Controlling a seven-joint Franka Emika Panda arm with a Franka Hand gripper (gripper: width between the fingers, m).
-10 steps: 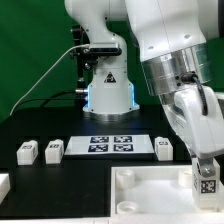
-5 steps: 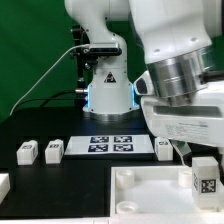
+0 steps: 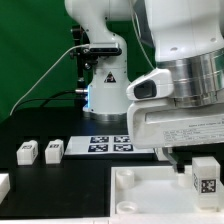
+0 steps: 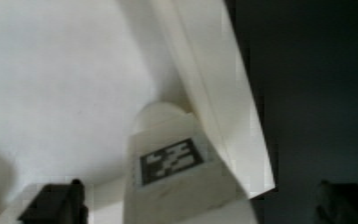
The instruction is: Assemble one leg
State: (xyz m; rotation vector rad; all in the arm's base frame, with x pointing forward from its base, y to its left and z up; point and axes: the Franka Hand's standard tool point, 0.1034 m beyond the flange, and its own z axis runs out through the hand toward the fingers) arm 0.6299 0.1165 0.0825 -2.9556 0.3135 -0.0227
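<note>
Before a green backdrop, the black tabletop [image 3: 70, 172] is carrying a large flat white square panel [image 3: 145, 192]. The small white stubby tagged leg [image 3: 207, 177] is standing on the panel's corner at the exterior view's right. The gripper [image 4: 201, 203] is hovering over it, jaws spread and holding nothing. Fixing the leg firmly is probably what is remaining.

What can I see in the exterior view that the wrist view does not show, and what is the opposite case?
Only the exterior view shows the robot's base, the marker board and two more legs on the black table, at the exterior view's left. Only the wrist view shows the pincer open, its dark fingertips wide apart, one on each side of the leg without touching it. Both views show the leg with its tag, by the edge of the white panel.
</note>
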